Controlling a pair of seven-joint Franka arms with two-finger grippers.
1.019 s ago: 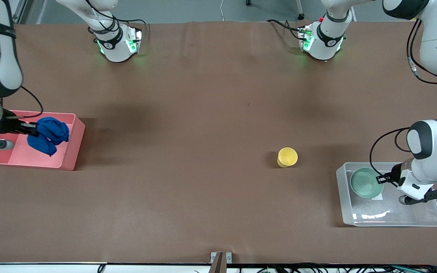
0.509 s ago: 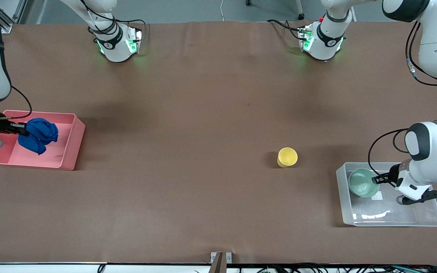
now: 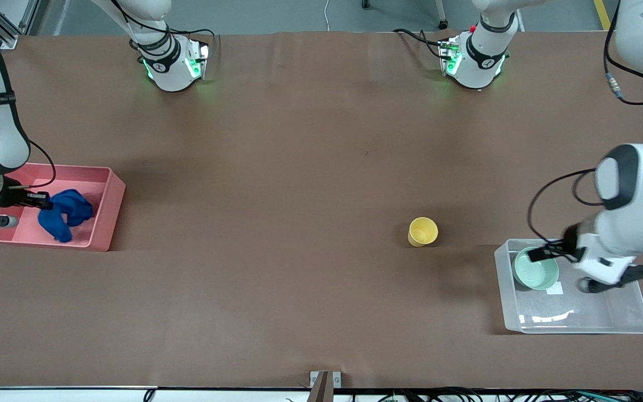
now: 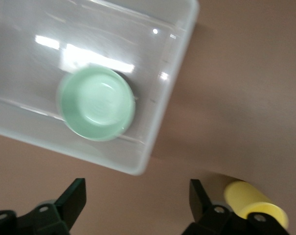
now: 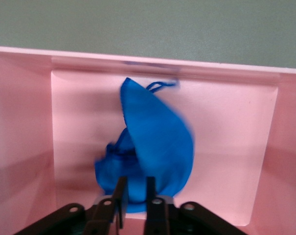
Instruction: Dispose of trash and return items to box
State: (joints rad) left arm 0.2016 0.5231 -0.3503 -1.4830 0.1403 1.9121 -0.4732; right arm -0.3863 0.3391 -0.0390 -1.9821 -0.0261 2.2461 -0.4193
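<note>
The blue wad drops loose into the pink bin. My right gripper is opening to release it. In the right wrist view the wad is below my right gripper's narrow jaws. The mint-green bowl sits upright in the clear box, at the end toward the yellow cup. My left gripper is open and empty above the bowl's rim. The left wrist view shows my left gripper, the bowl, the box and the cup.
The two arm bases stand along the table's edge farthest from the front camera. The pink bin's walls enclose the wad on all sides. Bare brown table lies between the bin and the cup.
My right gripper lowered the blue wad deeper into the pink bin. My left gripper let go of the bowl, which now rests in the clear box, and the gripper rose away from it.
</note>
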